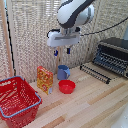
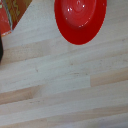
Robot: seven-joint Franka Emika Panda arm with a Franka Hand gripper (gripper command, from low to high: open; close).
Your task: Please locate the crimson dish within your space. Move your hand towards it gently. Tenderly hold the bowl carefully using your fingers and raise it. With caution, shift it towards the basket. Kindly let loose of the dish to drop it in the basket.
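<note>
Hovering high with its blue-tipped fingers parted and empty, the white boxy gripper (image 1: pixel 62 51) has grasped nothing yet. The small round red plastic bowl (image 1: pixel 66 86) sits on the wooden table well below it (untouched); the large slatted red plastic basket (image 1: pixel 18 100) waits far off toward the exterior view's left.

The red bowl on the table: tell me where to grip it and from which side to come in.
Grip the red bowl by its thin rim, one finger inside and one outside, coming straight down from above. It sits upright and open-mouthed on the wooden table, too wide and shallow to span. Probably best is the rim away from the blue mug and carton. The gripper hangs above, open.
</note>
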